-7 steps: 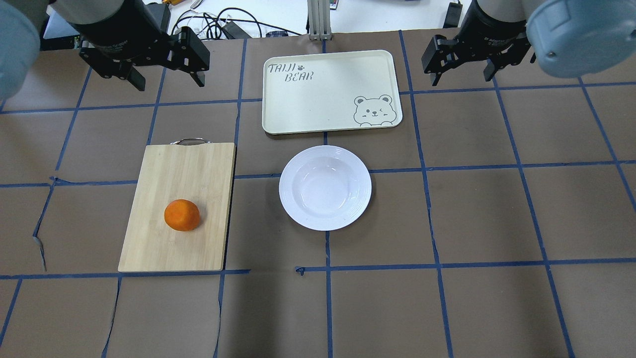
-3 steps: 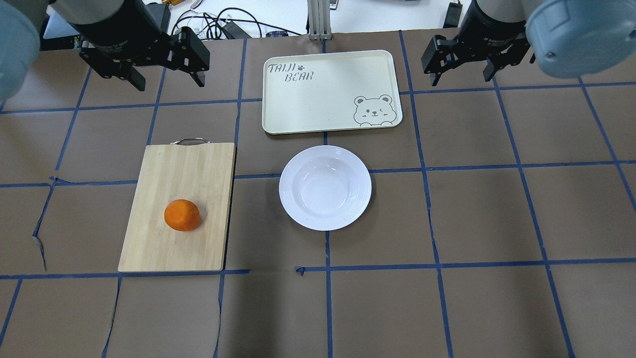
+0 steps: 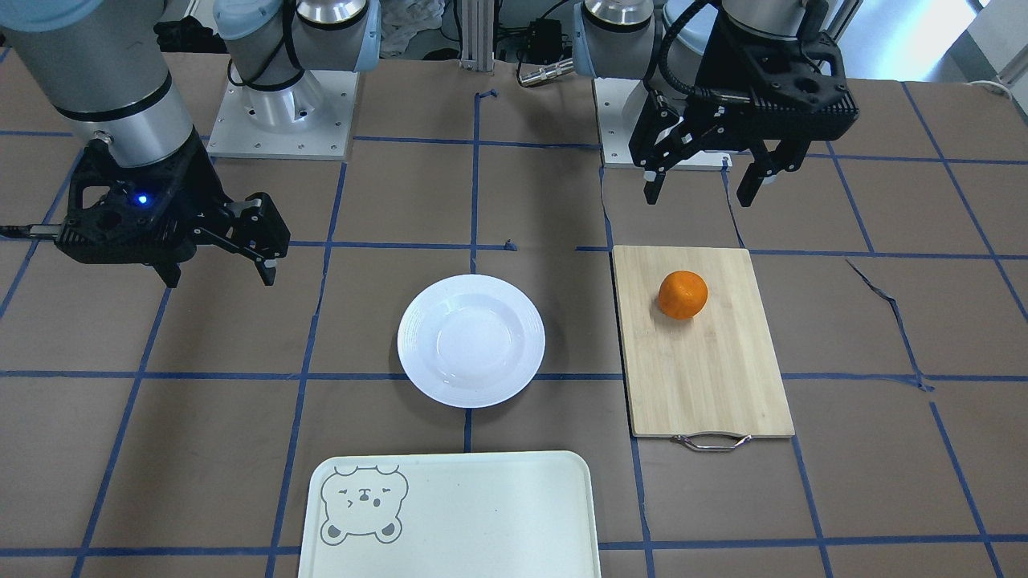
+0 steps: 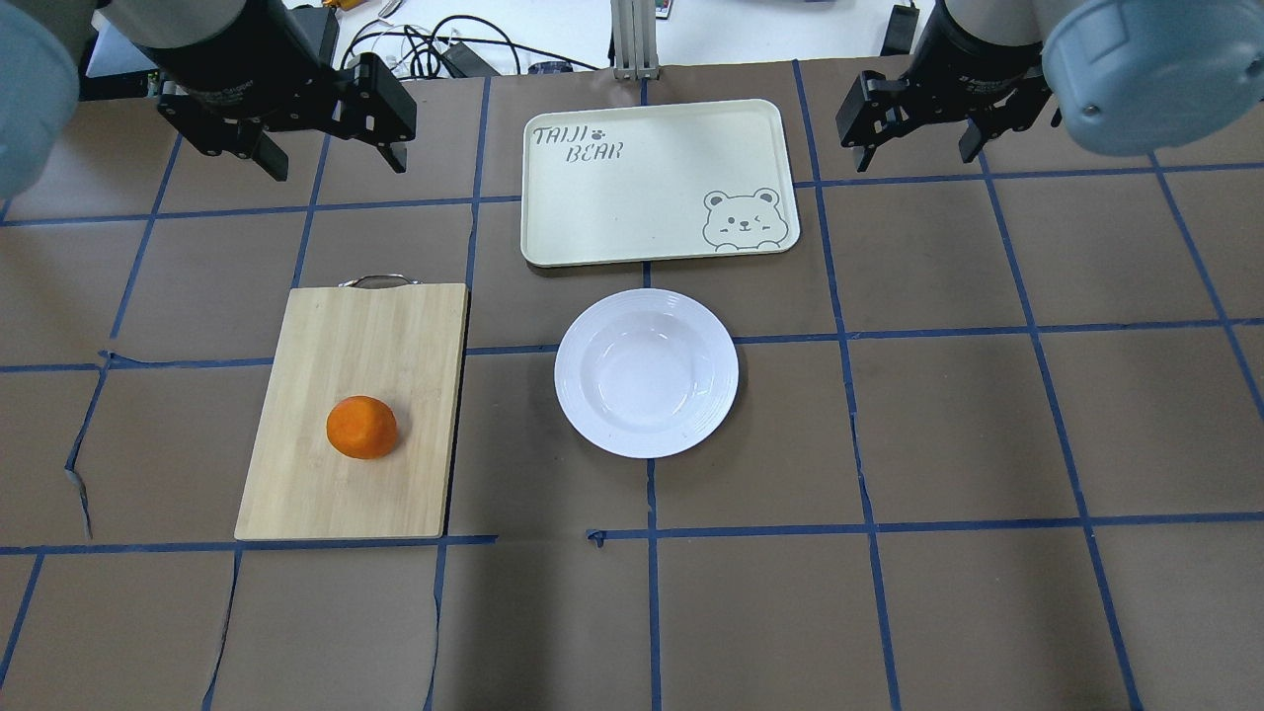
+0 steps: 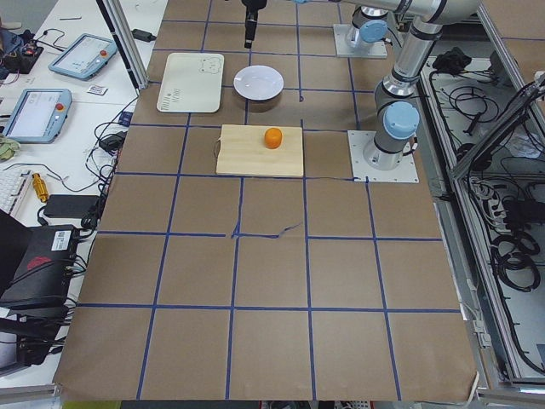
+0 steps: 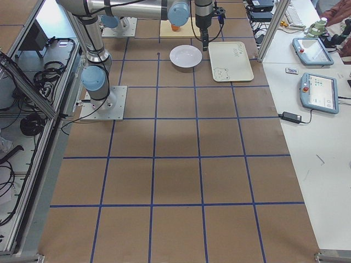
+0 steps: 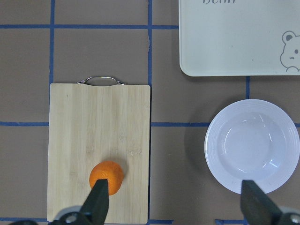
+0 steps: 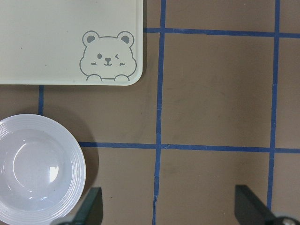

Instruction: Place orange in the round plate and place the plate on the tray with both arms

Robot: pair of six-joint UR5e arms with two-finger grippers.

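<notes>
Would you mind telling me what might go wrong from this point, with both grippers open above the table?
1. The orange lies loose on the cutting board; if the left gripper closes off-centre, it may roll away.
2. The round plate rests flat on the table, so the right gripper may struggle to catch its low rim.
3. Lifted unevenly by two arms, the plate could tip the orange out before reaching the tray.

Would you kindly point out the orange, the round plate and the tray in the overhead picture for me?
orange (image 4: 361, 427): overhead exterior view, middle of the fruit.
round plate (image 4: 573, 373): overhead exterior view, left rim.
tray (image 4: 652, 197): overhead exterior view, bare middle of its floor.
</notes>
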